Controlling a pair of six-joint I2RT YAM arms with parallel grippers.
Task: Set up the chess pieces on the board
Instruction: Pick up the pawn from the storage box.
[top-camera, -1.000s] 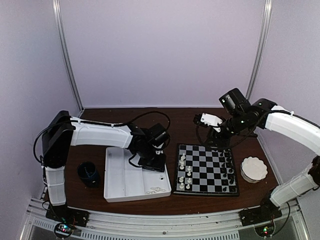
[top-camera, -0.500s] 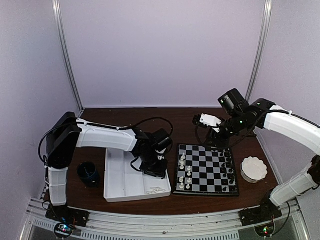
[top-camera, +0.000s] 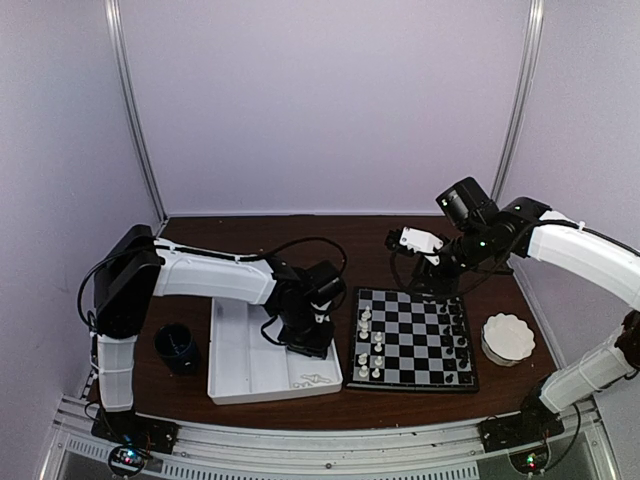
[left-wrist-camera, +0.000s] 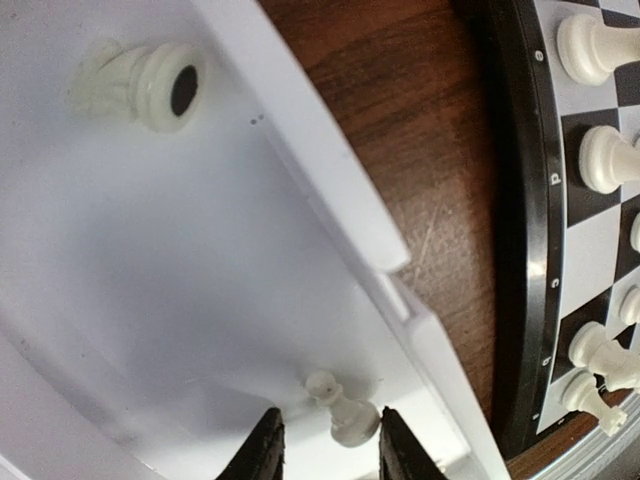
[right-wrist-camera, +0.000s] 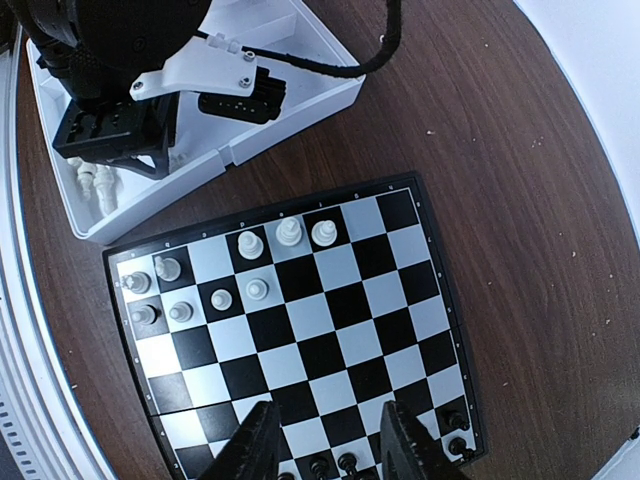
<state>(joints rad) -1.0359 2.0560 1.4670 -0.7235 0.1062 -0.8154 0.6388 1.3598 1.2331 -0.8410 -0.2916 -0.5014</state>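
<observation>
The left jaws close in on a white pawn (left-wrist-camera: 340, 405).
Top: the left arm (top-camera: 210, 275) has slid slightly nearer over the tray's (top-camera: 240, 350) right side; the board (top-camera: 420, 335) is part set. Left wrist: jaws, still apart, straddle the fallen pawn. Right wrist: the right jaws gape empty above the board.

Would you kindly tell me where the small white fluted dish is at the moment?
In the top view, the dish sits on the table at the right, just beside the right edge of the board.
</observation>
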